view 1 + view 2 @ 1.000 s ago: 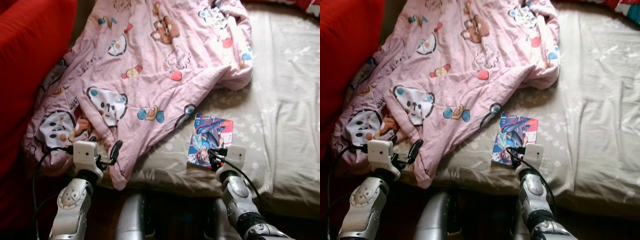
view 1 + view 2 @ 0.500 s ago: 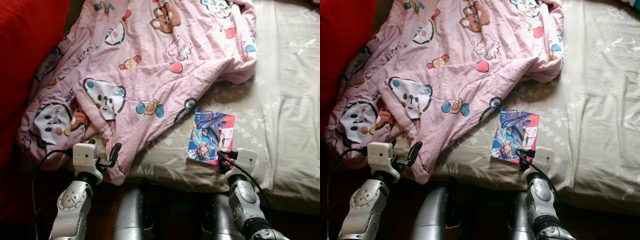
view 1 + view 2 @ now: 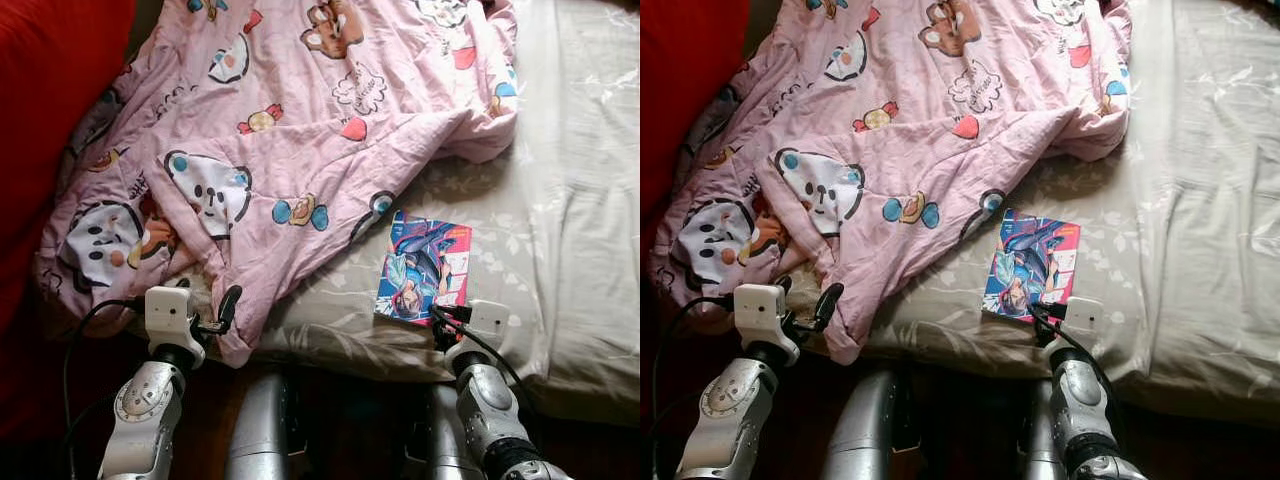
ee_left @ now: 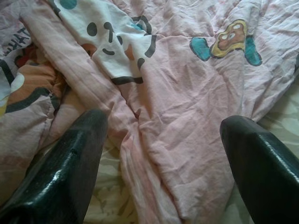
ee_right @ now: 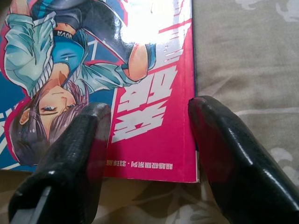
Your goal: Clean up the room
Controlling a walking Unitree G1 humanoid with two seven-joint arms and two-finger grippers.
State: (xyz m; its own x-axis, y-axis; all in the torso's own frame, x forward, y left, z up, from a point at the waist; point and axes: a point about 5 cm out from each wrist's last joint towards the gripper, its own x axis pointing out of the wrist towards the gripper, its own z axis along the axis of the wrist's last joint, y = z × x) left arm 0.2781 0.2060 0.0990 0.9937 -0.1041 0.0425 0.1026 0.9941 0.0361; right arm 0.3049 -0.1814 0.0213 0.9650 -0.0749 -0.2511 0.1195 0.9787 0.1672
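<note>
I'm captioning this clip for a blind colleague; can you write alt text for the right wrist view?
The right gripper is open, its two black fingers straddling the near corner of a comic book with a pink and blue illustrated cover showing a drawn character. The book lies flat on a beige bed sheet with a pale leaf pattern.

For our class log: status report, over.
Right tool open, straddling the comic book's near corner on the bed. Left tool open over the pink cartoon blanket. Nothing blocking the book.
</note>
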